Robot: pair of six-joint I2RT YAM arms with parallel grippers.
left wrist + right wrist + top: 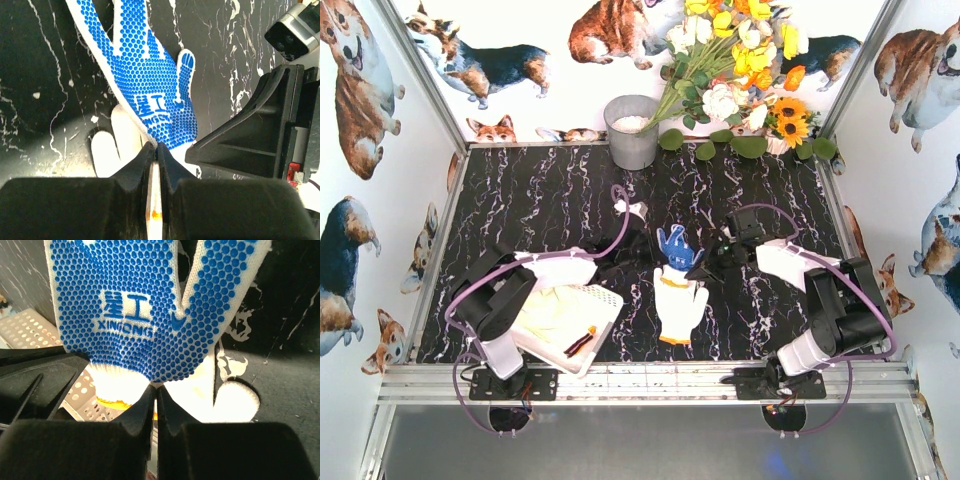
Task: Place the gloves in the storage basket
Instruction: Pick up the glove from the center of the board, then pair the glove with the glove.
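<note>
A blue dotted glove (677, 246) hangs at mid-table, pinched from both sides. My left gripper (156, 148) is shut on its lower edge, and my right gripper (157, 386) is shut on the same edge from the opposite side. From above, the left gripper (658, 258) and the right gripper (699, 262) meet at the glove. Under it, a white glove (679, 306) with an orange cuff lies flat on the table. The white storage basket (601, 329) sits near the front left, under the left arm, with cream gloves (553, 311) inside.
A grey metal bucket (632, 131) stands at the back centre beside a bunch of flowers (740, 70). A small dark red object (582, 342) lies in the basket. Walls close in the table on the left, right and back.
</note>
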